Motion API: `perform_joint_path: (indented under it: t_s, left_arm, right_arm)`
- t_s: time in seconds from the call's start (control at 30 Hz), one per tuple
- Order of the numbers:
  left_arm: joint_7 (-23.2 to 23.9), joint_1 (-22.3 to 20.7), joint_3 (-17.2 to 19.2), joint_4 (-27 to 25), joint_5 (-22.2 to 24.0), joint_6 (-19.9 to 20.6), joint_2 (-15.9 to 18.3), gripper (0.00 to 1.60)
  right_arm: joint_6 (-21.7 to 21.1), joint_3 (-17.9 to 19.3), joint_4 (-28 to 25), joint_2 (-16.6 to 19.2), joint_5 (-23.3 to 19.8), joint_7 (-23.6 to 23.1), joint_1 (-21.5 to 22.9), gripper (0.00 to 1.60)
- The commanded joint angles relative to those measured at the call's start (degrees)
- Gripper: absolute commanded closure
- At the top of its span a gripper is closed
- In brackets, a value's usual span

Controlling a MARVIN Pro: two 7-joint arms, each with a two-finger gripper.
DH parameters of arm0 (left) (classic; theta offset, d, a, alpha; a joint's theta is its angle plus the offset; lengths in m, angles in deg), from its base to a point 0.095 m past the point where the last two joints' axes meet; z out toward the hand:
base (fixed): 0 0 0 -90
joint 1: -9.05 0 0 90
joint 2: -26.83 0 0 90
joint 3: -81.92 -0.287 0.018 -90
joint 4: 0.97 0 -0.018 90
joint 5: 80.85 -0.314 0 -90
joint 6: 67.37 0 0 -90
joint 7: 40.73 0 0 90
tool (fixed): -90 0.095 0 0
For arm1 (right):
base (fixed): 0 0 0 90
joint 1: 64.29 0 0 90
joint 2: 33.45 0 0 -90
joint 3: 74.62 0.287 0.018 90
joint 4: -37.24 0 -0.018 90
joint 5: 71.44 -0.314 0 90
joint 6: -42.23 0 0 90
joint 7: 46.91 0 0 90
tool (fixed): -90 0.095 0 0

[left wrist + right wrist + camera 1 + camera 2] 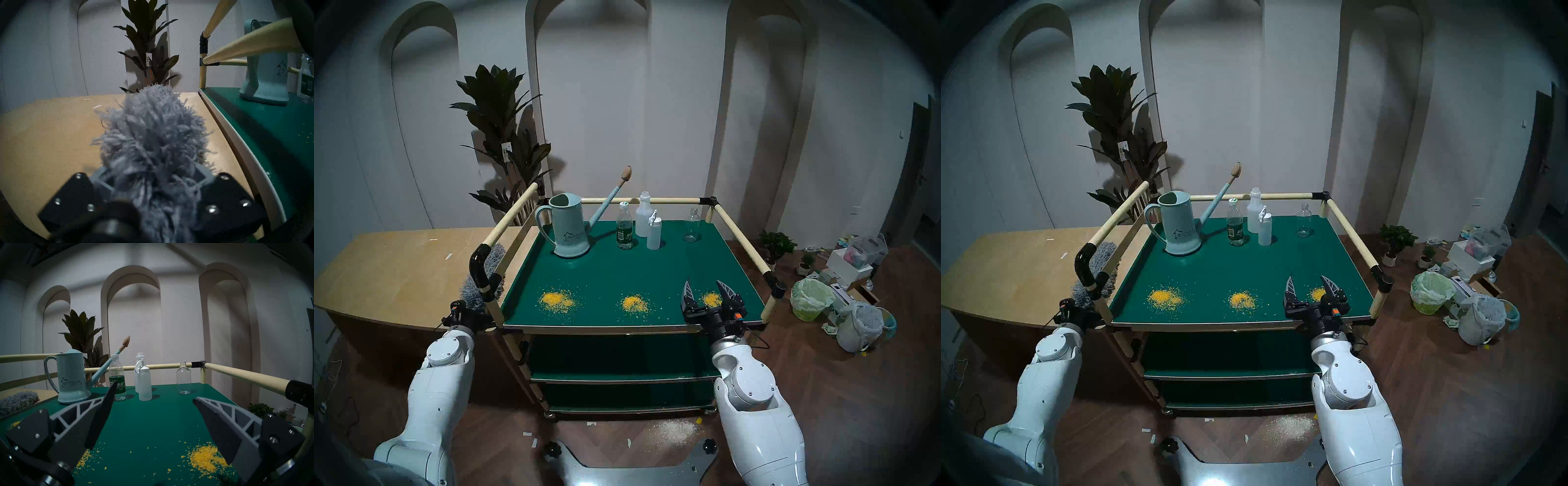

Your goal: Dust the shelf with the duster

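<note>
The shelf (619, 271) is the dark green top board of the cart, with three piles of yellow crumbs (556, 300) along its front. The grey fluffy duster (493, 259) lies over the tan counter just left of the cart, behind the left rail. It also shows in the left wrist view (153, 132). My left gripper (466, 307) is shut on the duster's near end; its handle is hidden by the strands. My right gripper (707, 288) is open and empty, just above the front right of the shelf (153, 421), straddling the right crumb pile (205, 458).
A pale blue watering can (568, 230), a water bottle (624, 230), two white bottles (653, 230) and a clear glass bottle (691, 225) stand along the shelf's back. Cream rails with black joints (480, 268) ring three sides. Bins and boxes (809, 298) sit on the floor to the right.
</note>
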Motion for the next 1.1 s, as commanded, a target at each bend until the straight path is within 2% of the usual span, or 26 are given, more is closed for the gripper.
perform_joint_path:
  t_s: [0.0, 0.03, 0.07, 0.1, 0.17, 0.2, 0.37, 0.67, 0.7, 1.07]
  left_arm:
    - [-1.07, 0.1, 0.61, -2.66, 0.31, 0.81, -0.28, 0.9]
    - [-1.16, 0.5, 0.67, -3.08, 0.31, 0.92, -0.33, 0.89]
    - [-1.41, 0.8, 0.76, -3.42, 0.3, 1.05, -0.43, 1.06]
    - [-1.75, 1.19, 0.73, -3.75, 0.01, 1.09, -0.41, 1.16]
    - [-1.91, 1.73, 1.17, -4.26, 0.45, 1.43, -0.61, 1.54]
    - [-1.97, 2.0, 1.18, -4.45, 0.33, 1.39, -0.54, 1.6]
    - [-1.9, 3.71, 1.74, -5.96, 0.6, 1.43, -0.44, 1.6]
    - [-3.2, 8.99, 4.0, -13.67, 1.16, 2.12, 0.25, 1.6]
    - [-3.51, 10.09, 4.54, -15.46, 1.35, 2.5, 0.31, 1.6]
    - [-5.84, 14.98, 9.59, -22.6, 2.62, 1.84, 1.11, 1.6]
  right_arm:
    - [0.53, -0.12, -0.9, -0.18, 0.23, 0.22, 0.77, 0.0]
    - [0.5, -0.12, -0.83, -0.21, 0.23, 0.25, 0.82, 0.0]
    - [0.49, -0.14, -0.79, -0.21, 0.24, 0.27, 0.85, 0.0]
    - [0.44, -0.15, -0.78, -0.22, 0.25, 0.3, 0.88, 0.0]
    - [0.37, -0.19, -0.76, -0.22, 0.25, 0.32, 0.94, 0.0]
    - [0.35, -0.21, -0.75, -0.22, 0.24, 0.33, 0.97, 0.0]
    - [0.24, -0.27, -0.62, -0.21, 0.11, 0.31, 1.17, 0.0]
    - [0.06, -0.39, -0.3, -0.21, -0.1, 0.27, 1.55, 0.0]
    - [0.04, -0.4, -0.26, -0.23, -0.16, 0.29, 1.59, 0.0]
    - [-0.18, -0.44, 0.18, -0.14, -0.71, 0.33, 2.13, 0.0]
